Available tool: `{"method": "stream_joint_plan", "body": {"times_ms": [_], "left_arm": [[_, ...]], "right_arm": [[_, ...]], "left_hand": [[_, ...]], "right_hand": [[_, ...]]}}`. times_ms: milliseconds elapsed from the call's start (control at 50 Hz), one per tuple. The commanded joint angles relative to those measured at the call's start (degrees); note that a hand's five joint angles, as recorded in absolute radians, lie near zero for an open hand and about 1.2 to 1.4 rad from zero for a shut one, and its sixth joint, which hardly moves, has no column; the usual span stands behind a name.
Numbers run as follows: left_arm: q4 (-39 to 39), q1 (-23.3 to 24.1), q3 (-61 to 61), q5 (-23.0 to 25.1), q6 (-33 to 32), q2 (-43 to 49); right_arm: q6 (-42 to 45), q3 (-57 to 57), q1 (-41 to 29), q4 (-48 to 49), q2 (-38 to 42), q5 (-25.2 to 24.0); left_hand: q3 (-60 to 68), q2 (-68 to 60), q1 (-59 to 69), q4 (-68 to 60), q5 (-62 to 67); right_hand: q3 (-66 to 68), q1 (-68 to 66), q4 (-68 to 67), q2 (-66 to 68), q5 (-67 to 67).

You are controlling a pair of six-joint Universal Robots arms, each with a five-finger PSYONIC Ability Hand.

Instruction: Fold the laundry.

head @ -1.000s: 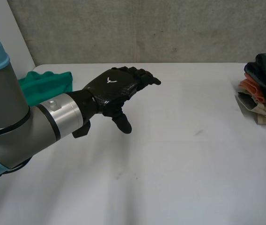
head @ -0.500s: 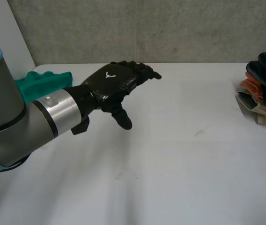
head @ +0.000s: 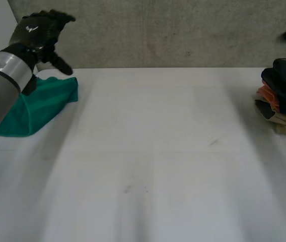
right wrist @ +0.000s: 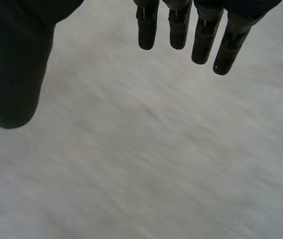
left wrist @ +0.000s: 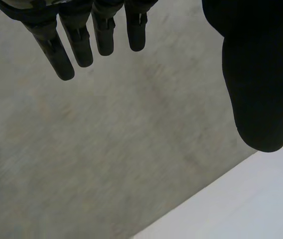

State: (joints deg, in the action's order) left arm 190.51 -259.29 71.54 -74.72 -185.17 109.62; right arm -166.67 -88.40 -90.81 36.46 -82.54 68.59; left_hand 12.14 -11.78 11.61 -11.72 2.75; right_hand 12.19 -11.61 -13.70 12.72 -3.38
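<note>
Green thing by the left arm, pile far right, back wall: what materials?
Green cloth: soft matte fabric, slumped in folds. Clothes pile: mixed fabrics, dark, orange, beige, rumpled. Wall: likely bare concrete, grey and mottled.

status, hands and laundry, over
Left hand open, near green cloth. Right hand open, holding nothing. Clothes stack far right. Nothing in the way.

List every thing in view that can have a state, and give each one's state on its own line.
left hand: open, fingers relaxed, holding nothing, raised near the green cloth.
right hand: open, fingers straight, holding nothing.
green cloth: lying on the table at its left side, not held.
pile of clothes: stacked at the table's right edge, untouched.
</note>
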Motion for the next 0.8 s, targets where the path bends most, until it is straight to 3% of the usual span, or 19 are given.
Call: {"method": "stream_joint_plan", "body": {"times_ms": [20,200,440,620,700,800], "left_arm": [[1.0,-9.9,-4.3,0.7,-7.2,12.7],[0.3,-14.5,-14.1,1.3,-26.4,29.8],[0.5,-16.2,-25.2,4.8,-27.0,42.1],[0.4,-16.1,-26.0,5.5,-27.0,43.1],[0.1,-15.9,-26.0,6.5,-26.9,43.4],[0.0,-15.4,-25.1,6.0,-26.8,42.3]], "right_arm": [[7.5,-13.4,-10.0,1.8,2.9,-1.4],[11.9,-19.0,-10.5,0.5,7.7,-1.2],[11.9,-19.8,-10.4,-3.9,7.8,-1.0],[11.9,-20.0,-10.4,-3.9,7.8,-1.0],[11.9,-20.1,-10.4,-3.9,7.8,-1.2],[12.0,-20.1,-10.4,-4.3,7.8,-1.2]], "left_hand": [[-1.1,0.7,-0.6,0.7,-1.7],[-0.9,0.6,-0.4,0.5,-1.5],[9.0,-9.3,9.5,-9.4,8.4],[44.3,-44.7,44.8,-44.7,43.7],[67.8,-68.2,68.3,-68.2,67.2],[67.9,-68.2,68.4,-68.3,67.3]], "right_hand": [[-2.2,1.6,3.7,-2.7,3.4],[-2.2,1.6,3.7,-2.7,3.4],[-2.2,1.6,3.7,-2.7,3.4],[-2.2,1.6,3.7,-2.7,3.4],[-2.2,1.6,3.7,-2.7,3.4],[-2.2,1.6,3.7,-2.7,3.4]]}}
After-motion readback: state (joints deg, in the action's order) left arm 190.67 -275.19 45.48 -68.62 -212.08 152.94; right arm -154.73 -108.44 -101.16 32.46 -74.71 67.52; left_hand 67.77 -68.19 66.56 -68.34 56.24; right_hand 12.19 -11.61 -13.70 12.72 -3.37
